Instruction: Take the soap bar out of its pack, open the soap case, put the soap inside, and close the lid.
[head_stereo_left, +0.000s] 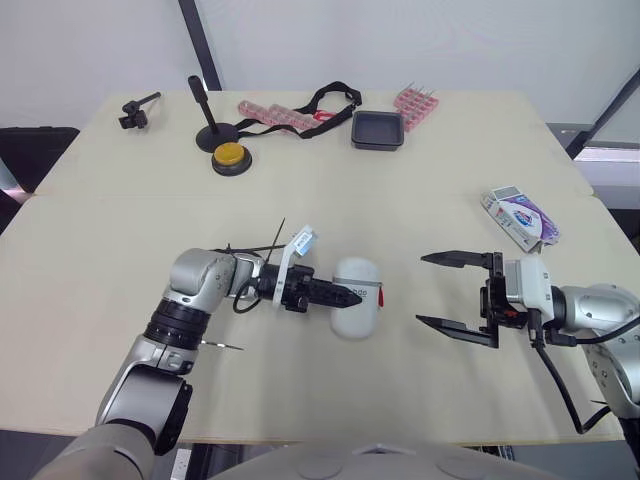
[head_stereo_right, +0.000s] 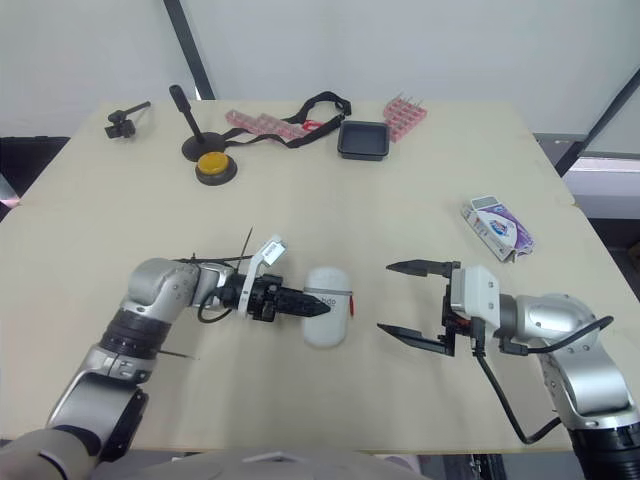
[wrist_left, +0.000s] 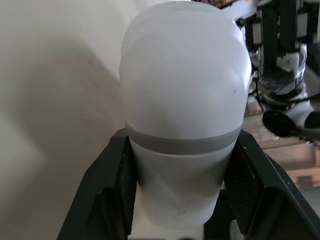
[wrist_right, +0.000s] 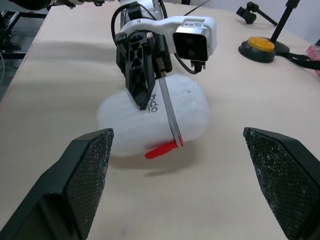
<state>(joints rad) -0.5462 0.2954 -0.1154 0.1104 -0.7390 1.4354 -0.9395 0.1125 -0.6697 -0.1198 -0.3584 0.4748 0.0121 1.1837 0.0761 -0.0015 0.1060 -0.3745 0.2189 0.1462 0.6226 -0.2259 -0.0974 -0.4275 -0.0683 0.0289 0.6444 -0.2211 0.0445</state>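
The left claw (head_stereo_left: 345, 294) clamps its two black fingers on either side of one end of the soap case (head_stereo_left: 358, 320), holding the white, rounded shell just above the worktop (head_stereo_left: 120, 230). The hold looks meant to carry the case and set it down on the worktop. In the left wrist view a grey band circles the case just past the pads, and in the right wrist view a small red tab (wrist_right: 161, 149) pokes out at the seam on the side facing the other arm. It is probably the latch.

The right claw (head_stereo_left: 423, 289) hangs near the case but apart from it, spread wide and holding nothing, its fingers pointed at the tab side. It is seemingly lined up to come in and lift the lid.

The soap pack (head_stereo_left: 520, 218), a white and purple box, lies well apart near the right edge of the worktop, beyond the right arm, with neither claw on it. Whether it has been opened cannot be told. At the far edge sit a yellow button (head_stereo_left: 231, 156) and a black tray (head_stereo_left: 378, 129), well clear of the work.
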